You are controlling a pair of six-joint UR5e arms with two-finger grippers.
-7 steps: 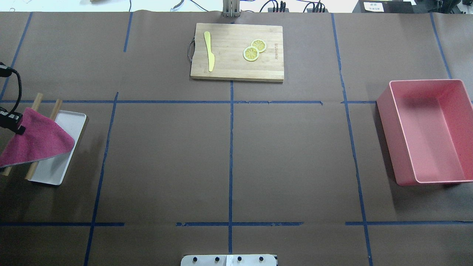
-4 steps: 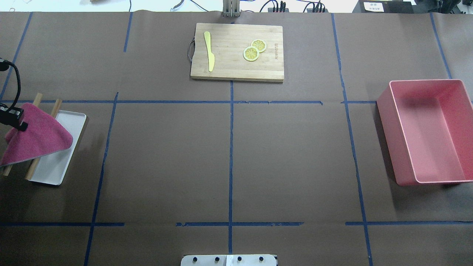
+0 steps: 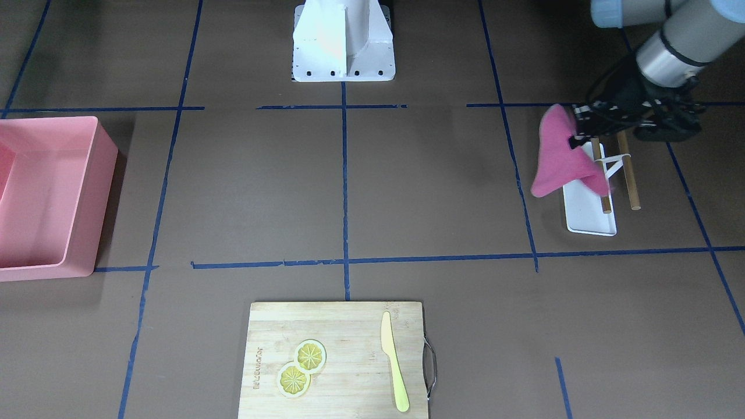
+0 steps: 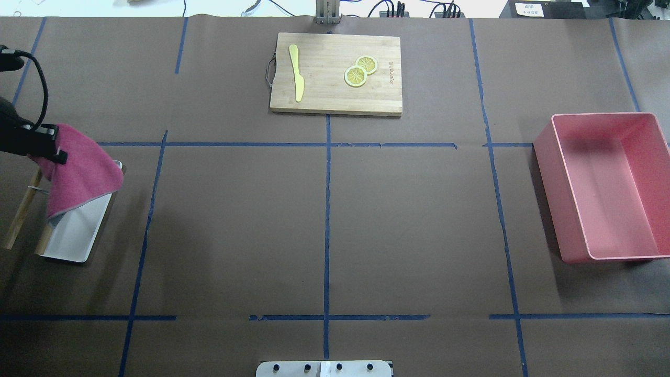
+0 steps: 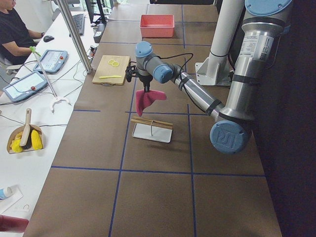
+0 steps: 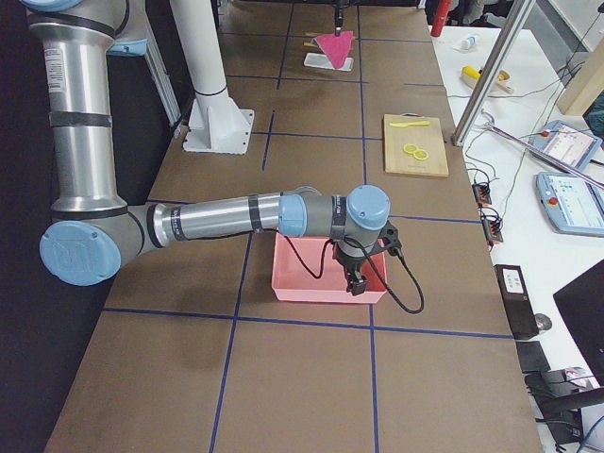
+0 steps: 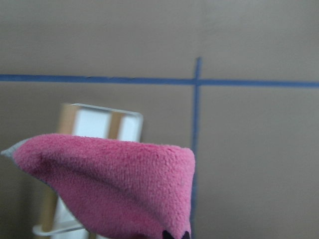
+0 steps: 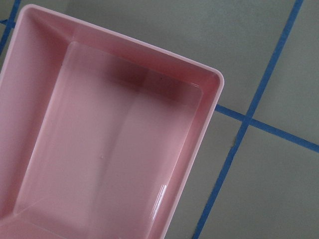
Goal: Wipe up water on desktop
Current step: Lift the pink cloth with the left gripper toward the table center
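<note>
Front-facing: my left gripper point(image 3: 576, 139) points down, clamped on the pink cloth point(image 3: 556, 160) above the white tray point(image 3: 585, 220).
Overhead: the dark-brown desktop point(image 4: 235, 220) spreads beneath everything.
Exterior right: my right gripper point(image 6: 359, 283) points down over the pink bin point(image 6: 311, 291); I cannot tell its grip.

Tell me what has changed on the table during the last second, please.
The left gripper, shut on the pink cloth as before, rose and moved toward the far edge, lifting the cloth off the wooden rack; it now hangs free. The white tray, cutting board and pink bin stayed put.
</note>
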